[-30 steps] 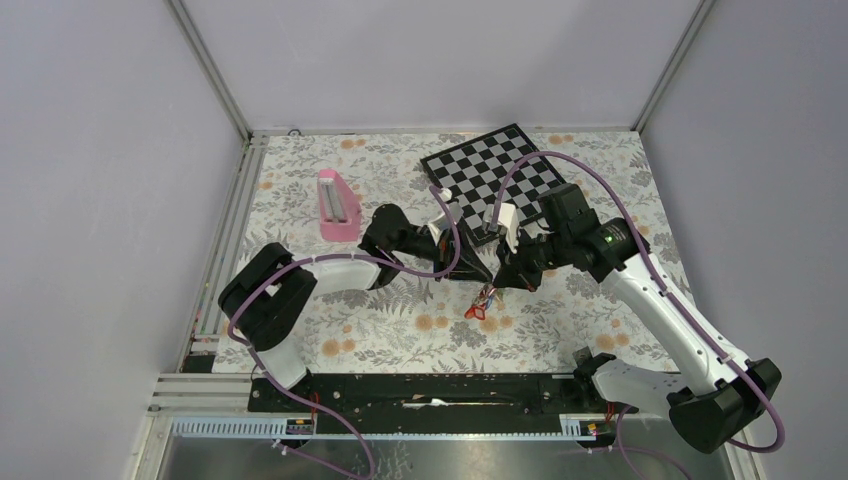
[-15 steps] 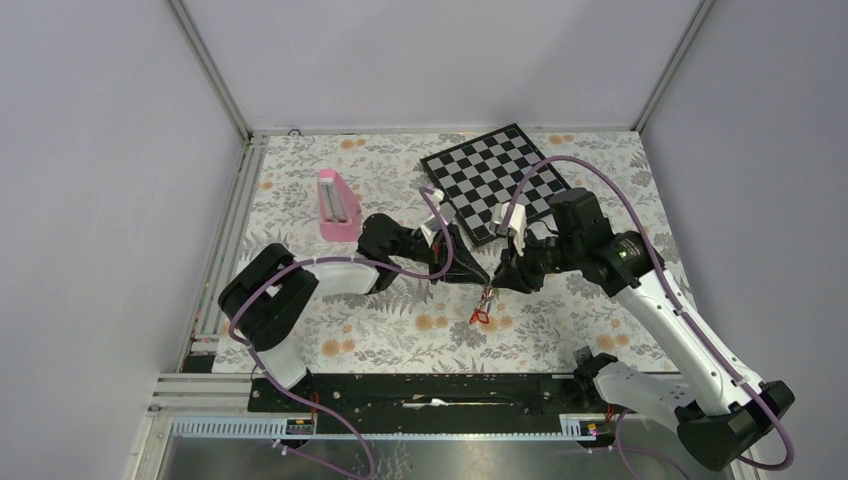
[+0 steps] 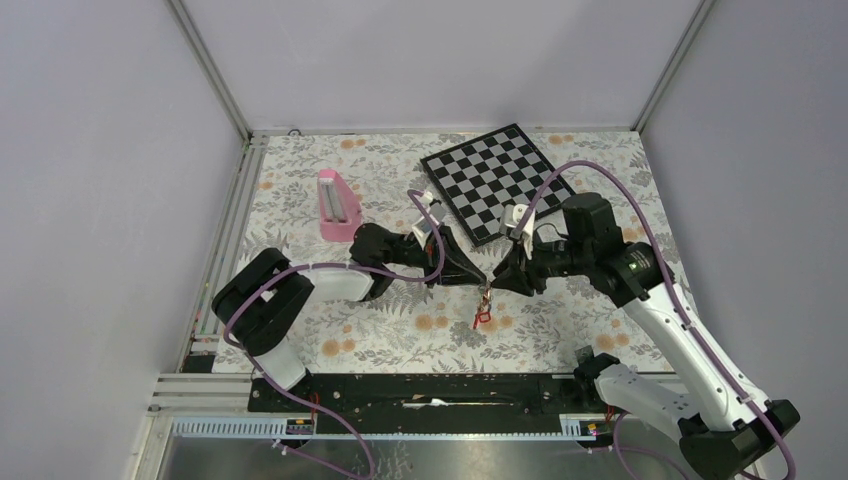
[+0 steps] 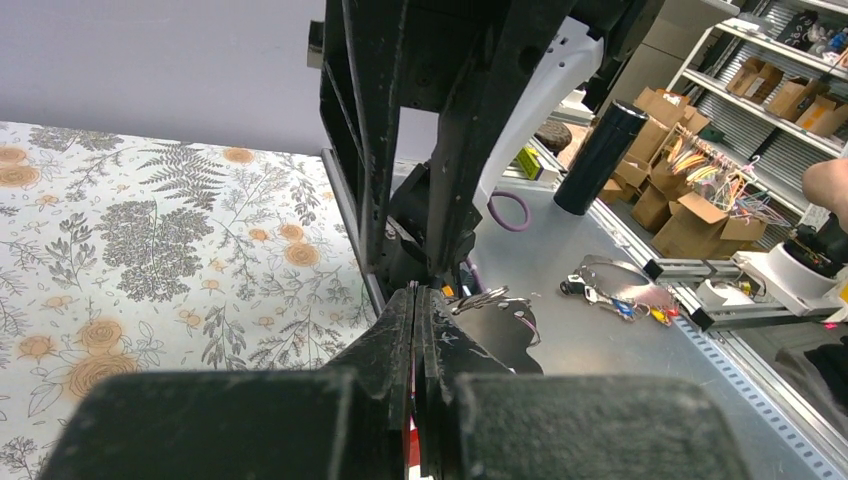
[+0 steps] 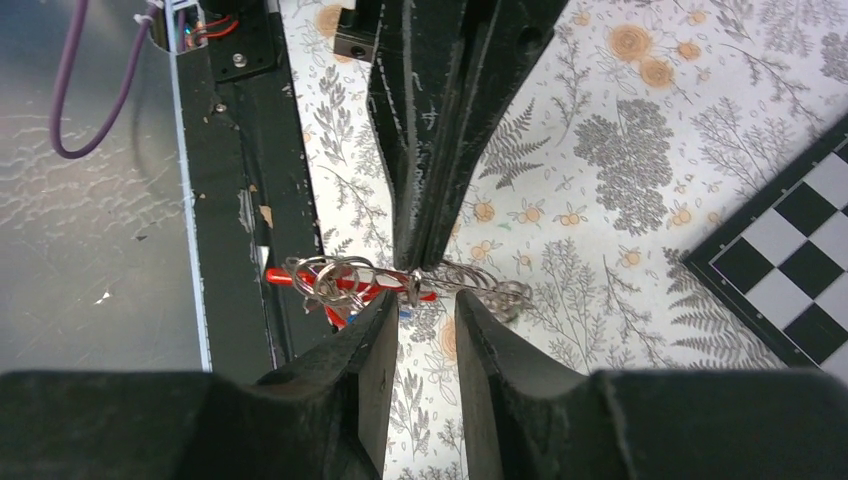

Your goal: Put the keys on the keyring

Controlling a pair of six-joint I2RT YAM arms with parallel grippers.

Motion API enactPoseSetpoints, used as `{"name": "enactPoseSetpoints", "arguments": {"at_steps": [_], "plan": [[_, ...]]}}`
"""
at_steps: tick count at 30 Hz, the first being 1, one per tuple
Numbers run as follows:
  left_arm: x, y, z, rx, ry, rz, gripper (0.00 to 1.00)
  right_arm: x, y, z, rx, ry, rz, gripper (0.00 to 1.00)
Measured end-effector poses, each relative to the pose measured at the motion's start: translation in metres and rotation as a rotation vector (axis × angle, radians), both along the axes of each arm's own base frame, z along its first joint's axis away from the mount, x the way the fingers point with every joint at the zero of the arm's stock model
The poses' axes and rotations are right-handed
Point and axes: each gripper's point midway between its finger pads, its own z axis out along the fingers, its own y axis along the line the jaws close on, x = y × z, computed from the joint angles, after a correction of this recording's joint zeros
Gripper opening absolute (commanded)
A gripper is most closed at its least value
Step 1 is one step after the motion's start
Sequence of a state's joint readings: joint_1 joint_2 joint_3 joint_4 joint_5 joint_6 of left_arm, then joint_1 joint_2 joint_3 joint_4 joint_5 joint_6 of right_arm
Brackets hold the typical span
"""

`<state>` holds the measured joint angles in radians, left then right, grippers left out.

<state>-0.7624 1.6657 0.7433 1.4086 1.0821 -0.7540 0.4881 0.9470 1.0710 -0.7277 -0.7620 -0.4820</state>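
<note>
Left gripper (image 5: 420,262): jaws closed on the red keyring (image 5: 345,284); right gripper (image 5: 424,303): jaws parted, just beside it.

The workspace is enclosed by plain pale lilac walls (image 3: 430,60), which are joined at the corners by aluminium posts (image 3: 210,70). The table (image 3: 400,335) is covered with a floral cloth in grey and orange. The scene is lit evenly and softly. In the left wrist view, a grey metal bench (image 4: 590,345) is seen beyond the table edge, and shelving (image 4: 770,100) stacked with cardboard boxes (image 4: 690,215) is seen behind it.
</note>
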Motion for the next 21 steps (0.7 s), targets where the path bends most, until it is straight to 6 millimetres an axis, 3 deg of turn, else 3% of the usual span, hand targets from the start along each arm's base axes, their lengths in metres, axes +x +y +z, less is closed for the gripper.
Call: {"name": "enactPoseSetpoints", "arguments": {"at_steps": [21], "plan": [[0.003, -0.001, 0.003, -0.007, 0.022, 0.022, 0.00, -0.011, 0.010, -0.030, 0.044, 0.103, 0.050, 0.42]]}}
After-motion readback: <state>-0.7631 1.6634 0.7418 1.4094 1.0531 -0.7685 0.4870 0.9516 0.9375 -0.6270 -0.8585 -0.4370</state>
